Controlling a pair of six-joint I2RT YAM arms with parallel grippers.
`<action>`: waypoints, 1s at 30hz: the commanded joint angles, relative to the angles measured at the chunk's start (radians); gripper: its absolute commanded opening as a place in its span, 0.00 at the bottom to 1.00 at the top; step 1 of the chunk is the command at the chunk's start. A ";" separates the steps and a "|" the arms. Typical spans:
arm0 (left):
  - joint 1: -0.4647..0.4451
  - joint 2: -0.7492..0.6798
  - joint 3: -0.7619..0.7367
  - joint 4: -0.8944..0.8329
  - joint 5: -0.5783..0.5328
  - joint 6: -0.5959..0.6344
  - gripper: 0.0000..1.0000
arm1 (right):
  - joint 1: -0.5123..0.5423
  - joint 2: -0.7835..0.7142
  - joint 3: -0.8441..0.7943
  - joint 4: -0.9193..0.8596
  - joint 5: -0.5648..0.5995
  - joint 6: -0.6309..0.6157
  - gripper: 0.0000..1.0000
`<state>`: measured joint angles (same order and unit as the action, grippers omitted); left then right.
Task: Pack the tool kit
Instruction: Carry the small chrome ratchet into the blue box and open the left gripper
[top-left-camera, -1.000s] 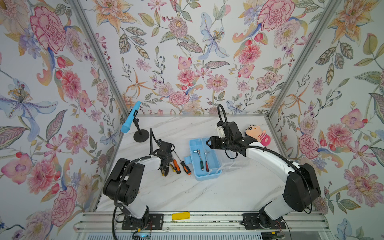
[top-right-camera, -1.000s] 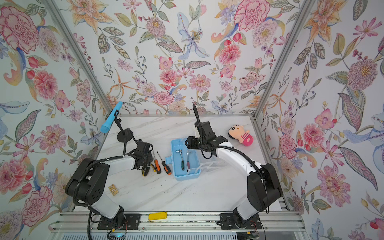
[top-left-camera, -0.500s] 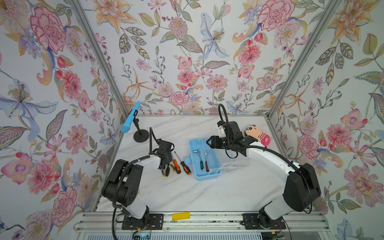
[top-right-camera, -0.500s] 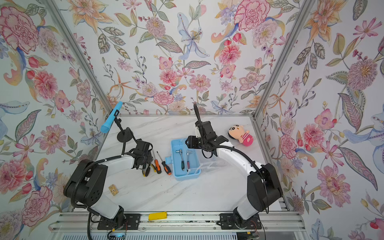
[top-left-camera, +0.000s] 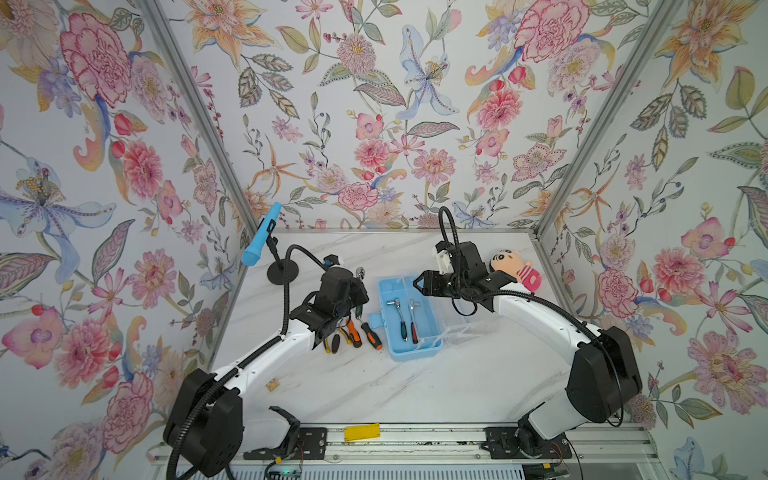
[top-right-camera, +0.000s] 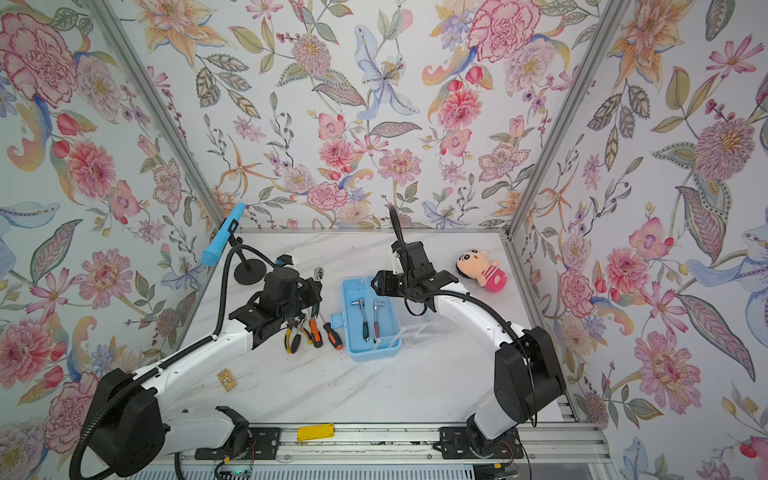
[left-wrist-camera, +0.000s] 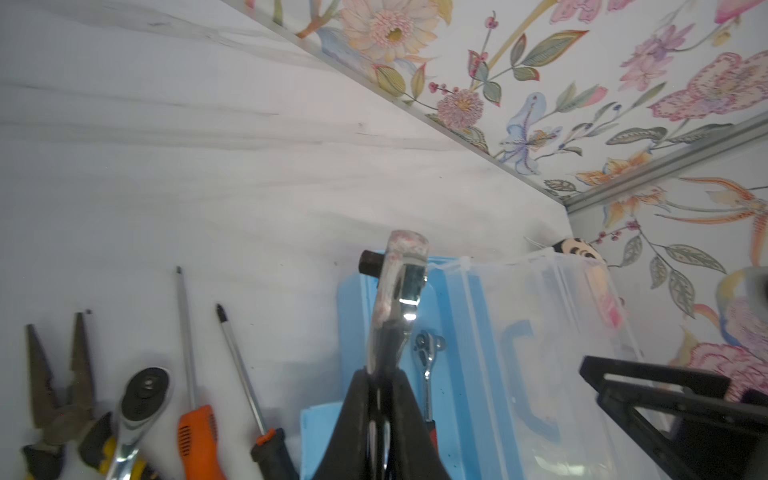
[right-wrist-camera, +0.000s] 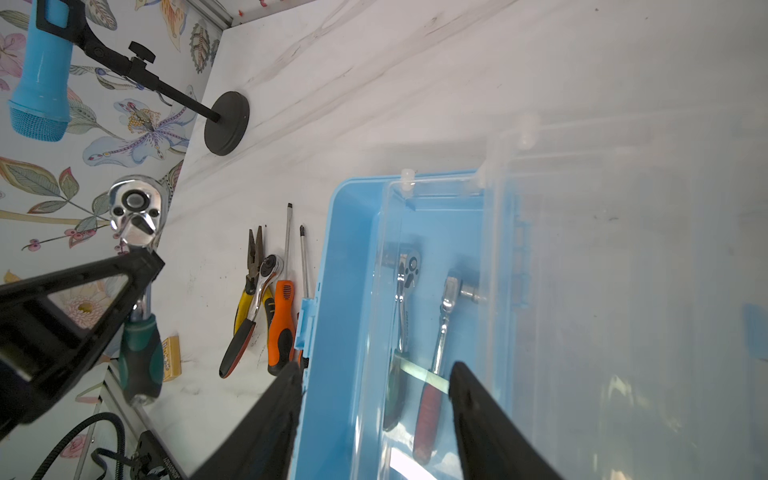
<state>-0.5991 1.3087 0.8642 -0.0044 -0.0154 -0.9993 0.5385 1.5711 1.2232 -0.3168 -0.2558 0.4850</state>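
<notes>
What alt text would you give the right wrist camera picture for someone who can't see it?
The open right claw hovers over a light-blue box holding two ratchets. Beside the box, pliers and two screwdrivers lie on the table, and the left claw grips a green-handled ratchet.

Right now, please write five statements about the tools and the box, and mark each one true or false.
The left gripper is shut on a green-handled ratchet. True.
The blue box holds three ratchets. False: only two ratchets lie in it.
The pliers lie on the table, outside the box. True.
The right gripper is shut. False: its jaws stand open.
The plush doll lies inside the box. False: it lies on the table.
</notes>
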 joint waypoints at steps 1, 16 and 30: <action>-0.100 0.043 0.048 0.118 -0.062 -0.144 0.00 | -0.012 -0.006 0.004 -0.024 -0.003 0.015 0.58; -0.179 0.331 0.075 0.228 -0.090 -0.285 0.00 | -0.024 -0.086 -0.076 -0.024 0.018 0.019 0.59; -0.182 0.516 0.129 0.358 0.084 -0.326 0.05 | -0.030 -0.093 -0.086 -0.026 0.013 0.018 0.60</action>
<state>-0.7727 1.7908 0.9554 0.2760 0.0090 -1.3087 0.5144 1.5085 1.1488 -0.3321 -0.2508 0.4953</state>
